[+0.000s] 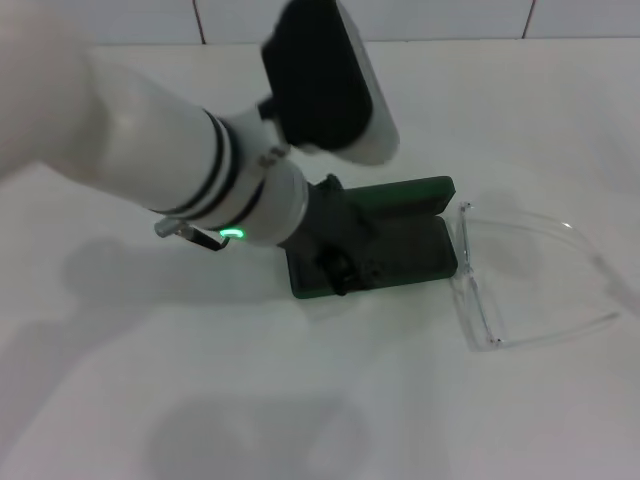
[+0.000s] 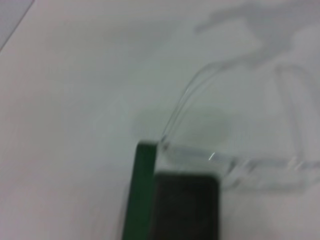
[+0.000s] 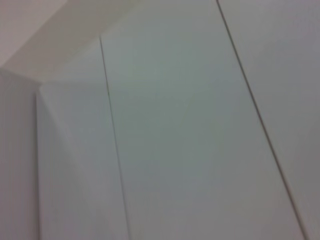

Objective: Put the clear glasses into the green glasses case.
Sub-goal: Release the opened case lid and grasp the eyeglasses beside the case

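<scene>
The head camera looks forward and steeply down onto a white table (image 1: 300, 400), from moderately far, with a tiled wall (image 1: 450, 18) along the 12 o'clock edge. The left arm (image 1: 150, 150) enters from 10 o'clock. The left wrist camera sits very close to the table, looking down on one end of the green glasses case (image 2: 142, 195) and the clear glasses (image 2: 225, 160); both views share these. The right wrist camera faces only white wall tiles (image 3: 190, 125), close up.
</scene>
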Controlling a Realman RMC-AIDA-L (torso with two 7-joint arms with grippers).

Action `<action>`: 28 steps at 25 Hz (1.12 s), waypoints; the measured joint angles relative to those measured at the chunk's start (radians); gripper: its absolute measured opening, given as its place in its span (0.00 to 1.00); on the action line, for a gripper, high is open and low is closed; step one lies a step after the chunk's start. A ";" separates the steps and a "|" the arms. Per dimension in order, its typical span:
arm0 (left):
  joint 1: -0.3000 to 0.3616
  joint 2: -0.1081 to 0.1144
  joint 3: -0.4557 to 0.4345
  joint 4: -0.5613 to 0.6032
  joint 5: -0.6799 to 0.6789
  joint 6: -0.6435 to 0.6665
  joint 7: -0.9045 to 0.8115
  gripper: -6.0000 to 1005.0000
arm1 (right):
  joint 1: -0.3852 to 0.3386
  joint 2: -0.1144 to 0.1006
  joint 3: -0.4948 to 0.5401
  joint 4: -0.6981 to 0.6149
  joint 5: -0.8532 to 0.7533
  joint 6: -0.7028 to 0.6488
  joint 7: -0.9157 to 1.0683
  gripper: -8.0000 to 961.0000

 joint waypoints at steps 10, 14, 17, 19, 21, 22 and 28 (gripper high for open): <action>0.085 0.001 -0.442 0.102 -0.562 0.284 0.205 0.41 | 0.084 -0.041 -0.435 -0.299 -0.070 0.198 0.443 0.88; 0.139 0.004 -0.535 0.102 -0.636 0.328 0.271 0.41 | 0.113 -0.040 -0.626 -0.487 -0.118 0.267 0.747 0.87; 0.165 0.005 -0.545 0.100 -0.638 0.338 0.306 0.41 | 0.156 -0.034 -0.710 -0.618 -0.200 0.265 0.961 0.87; 0.179 0.005 -0.545 0.098 -0.638 0.343 0.333 0.41 | 0.199 -0.031 -0.780 -0.695 -0.273 0.265 1.096 0.86; 0.190 0.004 -0.546 0.093 -0.640 0.345 0.367 0.41 | 0.249 -0.027 -0.841 -0.749 -0.357 0.267 1.222 0.86; 0.194 0.004 -0.549 0.087 -0.644 0.345 0.388 0.41 | 0.268 -0.025 -0.859 -0.766 -0.385 0.268 1.263 0.86; 0.199 0.005 -0.608 0.016 -0.685 0.347 0.497 0.41 | 0.391 0.004 -0.936 -0.909 -0.608 0.265 1.588 0.86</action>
